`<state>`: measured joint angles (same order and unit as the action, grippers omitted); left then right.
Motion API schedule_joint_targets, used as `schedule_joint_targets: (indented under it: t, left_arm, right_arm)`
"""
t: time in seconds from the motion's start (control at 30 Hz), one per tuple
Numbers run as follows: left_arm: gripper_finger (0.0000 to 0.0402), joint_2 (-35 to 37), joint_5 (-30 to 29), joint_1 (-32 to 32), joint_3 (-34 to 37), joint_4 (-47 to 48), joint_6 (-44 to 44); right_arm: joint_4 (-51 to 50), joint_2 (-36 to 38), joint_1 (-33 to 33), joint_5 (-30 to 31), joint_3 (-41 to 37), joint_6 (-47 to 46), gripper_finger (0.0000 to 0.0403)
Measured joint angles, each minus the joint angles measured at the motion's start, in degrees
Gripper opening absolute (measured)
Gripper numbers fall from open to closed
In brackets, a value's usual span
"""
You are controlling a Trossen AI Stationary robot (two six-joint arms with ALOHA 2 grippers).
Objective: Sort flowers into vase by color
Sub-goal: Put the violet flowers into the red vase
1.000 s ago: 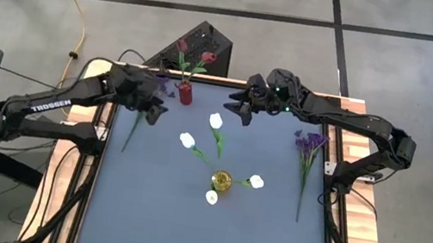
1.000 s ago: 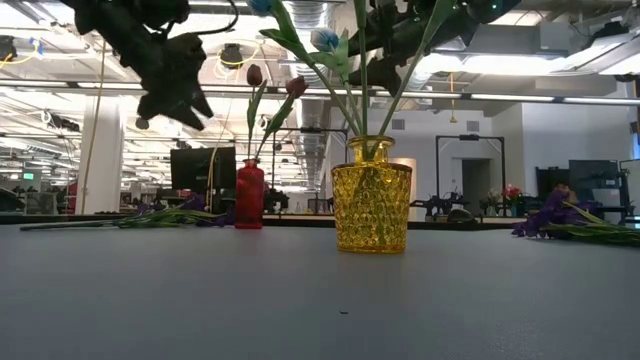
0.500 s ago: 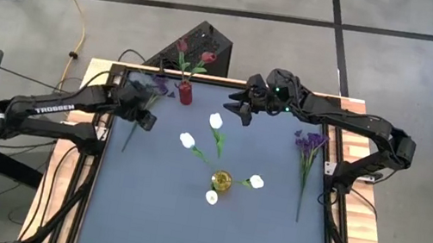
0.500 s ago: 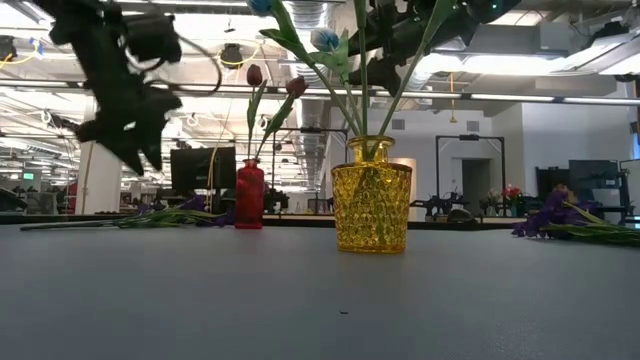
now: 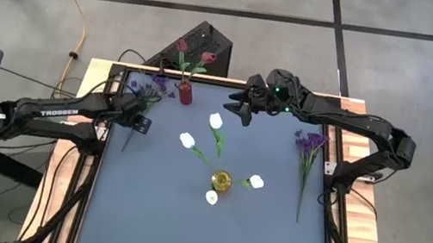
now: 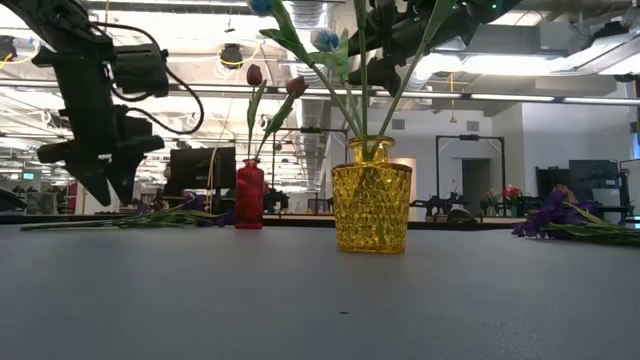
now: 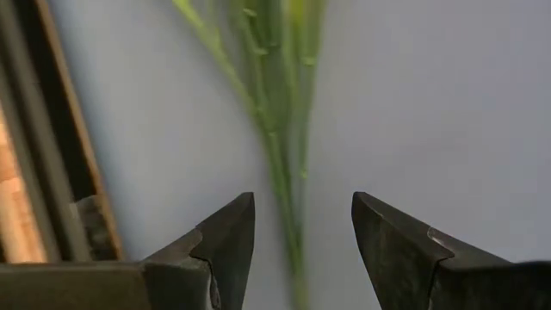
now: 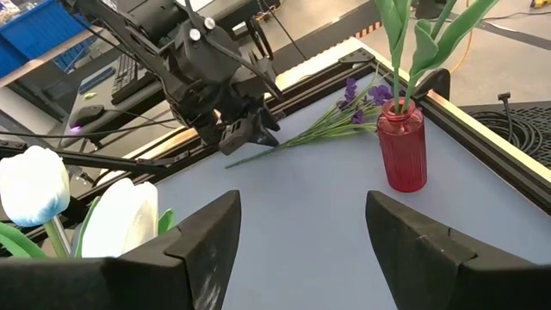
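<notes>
A purple sprig (image 5: 145, 90) lies flat at the table's far left, its green stem (image 7: 288, 172) running toward the near edge. My left gripper (image 5: 139, 121) (image 7: 301, 228) is open above that stem, one finger on each side, touching nothing; in the low view the left gripper (image 6: 100, 190) hangs just above the table. My right gripper (image 5: 244, 109) (image 8: 297, 232) waits open, high over the far middle. A red vase (image 5: 185, 94) (image 8: 402, 148) holds two dark red tulips. A yellow vase (image 5: 221, 181) (image 6: 371, 208) holds several white tulips. A second purple sprig (image 5: 309, 147) lies at the right.
The table's left frame rail (image 7: 52, 129) runs close beside my left gripper. The red vase (image 6: 250, 195) stands just to the right of the left sprig's blooms. White tulip heads (image 8: 34, 185) spread out wide above the yellow vase. Bare blue mat (image 5: 207, 233) fills the near half.
My left gripper has moved down and toward the table's near edge, from over the sprig's blooms to over its stem, tipping to point down. The sprig and both vases have stayed put.
</notes>
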<state>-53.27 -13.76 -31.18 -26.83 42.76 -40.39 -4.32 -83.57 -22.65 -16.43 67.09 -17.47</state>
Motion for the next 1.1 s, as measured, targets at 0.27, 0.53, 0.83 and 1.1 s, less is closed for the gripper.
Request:
schedule_joint_targets:
  t: [0.27, 0.53, 0.83, 1.1]
  left_arm:
    - [0.0183, -0.38, -4.78, -2.94, 0.13, 0.28, 0.35]
    - [0.0183, -0.38, 3.31, -7.53, 0.16, -6.4, 7.91]
    - [0.0183, -6.79, 4.55, -7.59, 0.16, -4.93, 9.23]
    - [0.0183, -14.64, 5.92, -7.39, 0.05, -8.0, 9.3]
  right_arm:
    - [0.06, -0.1, 0.0, 0.0, 0.0, 0.04, 0.0276]
    - [0.02, -0.15, 0.0, 0.01, 0.0, 0.53, 0.0276]
    - [0.05, -0.15, -0.33, 0.02, 0.0, 1.44, 0.0276]
    - [-0.02, -0.15, 0.33, 0.02, 0.0, 1.44, 0.0276]
